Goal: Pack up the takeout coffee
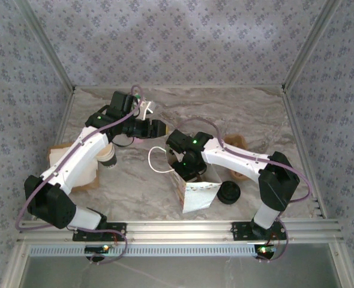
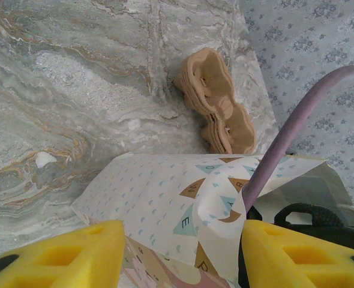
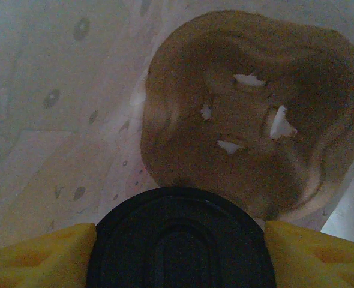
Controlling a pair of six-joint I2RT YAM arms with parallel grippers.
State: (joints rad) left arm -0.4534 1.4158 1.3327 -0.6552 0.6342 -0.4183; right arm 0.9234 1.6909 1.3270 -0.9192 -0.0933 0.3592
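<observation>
Right gripper point(image 3: 180, 267): the lower frame edge cuts off its two yellow fingers point(image 3: 39, 258), so we see only their tips, one on each side of the round black lid of the takeout coffee point(image 3: 178, 231). Both tips press against the lid rim, and the gripper pinches the coffee by the lid. The lid hides the cup body. The light is dim, because the gripper and coffee sit inside the white paper bag point(image 1: 198, 195). Beyond the lid, a brown pulp carrier point(image 3: 249, 108) with small torn holes lies on the bag floor; we cannot tell whether the cup touches it. The bag walls close in on the left and top, leaving little room around the lid.

In the top view the right wrist reaches down into the bag mouth, and the bag hides the fingers and the coffee. A stack of black lids point(image 1: 229, 192) sits just right of the bag.

Left gripper point(image 2: 183, 261): its fingers are about half open and hold nothing, and the frame edge crops them. The patterned bag side shows in the gap between them. In the top view this gripper is clear of the bag. A purple cable point(image 2: 288, 135) crosses the bag. Farther out, a stack of pulp carriers point(image 2: 216, 102) rests on the marble table point(image 2: 75, 90) near the wall, with open marble to its left
</observation>
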